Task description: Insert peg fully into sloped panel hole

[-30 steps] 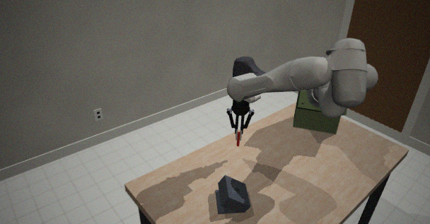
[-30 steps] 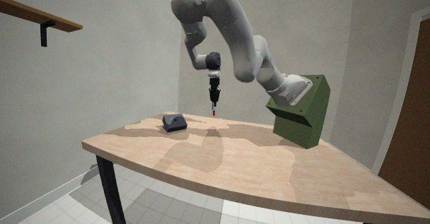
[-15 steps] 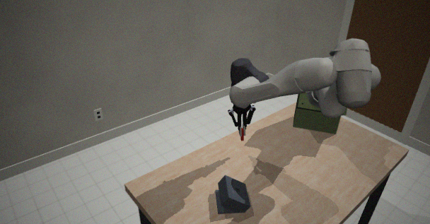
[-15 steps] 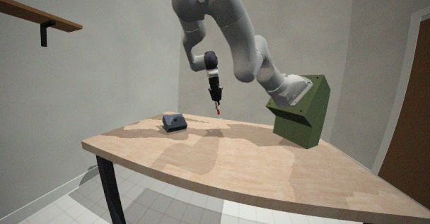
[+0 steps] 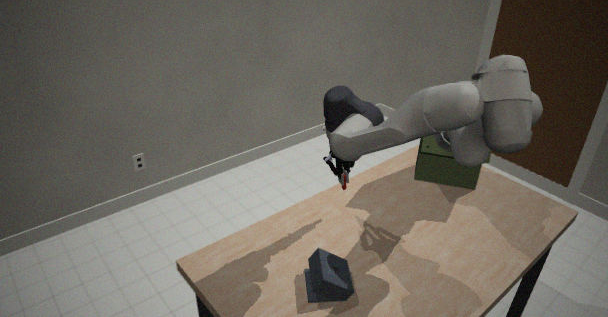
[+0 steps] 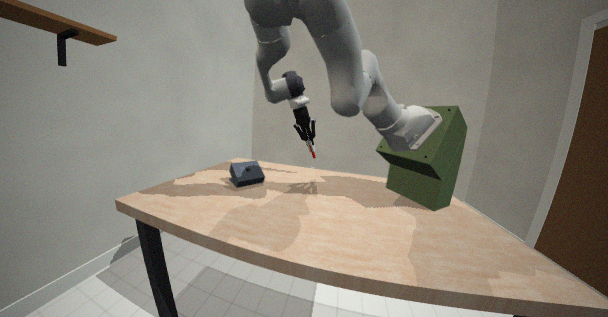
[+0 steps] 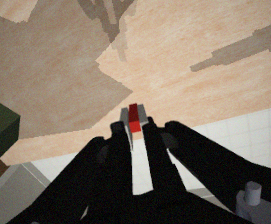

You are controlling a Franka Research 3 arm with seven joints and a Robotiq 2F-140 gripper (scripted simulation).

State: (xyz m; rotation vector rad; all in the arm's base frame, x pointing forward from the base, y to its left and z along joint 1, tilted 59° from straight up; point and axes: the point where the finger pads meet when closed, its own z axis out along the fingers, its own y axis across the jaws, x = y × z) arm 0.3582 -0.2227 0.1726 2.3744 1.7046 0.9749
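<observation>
My gripper (image 5: 343,177) is shut on a thin red peg (image 5: 344,185) and holds it well above the table near its far edge. It hangs tilted in the exterior view (image 6: 309,142), the peg (image 6: 312,151) pointing down. In the wrist view the black fingers clamp the red peg between their grey tips. The dark grey block with the sloped panel (image 5: 327,276) sits on the table near the front left corner, a small hole in its sloped face; it also shows in the exterior view (image 6: 246,173), to the left of the gripper.
The green mount block (image 6: 429,157) carrying the arm's base stands at the table's back corner. The wooden table (image 5: 390,240) drops off to tiled floor on all sides. A wall shelf (image 6: 55,27) is high on the left.
</observation>
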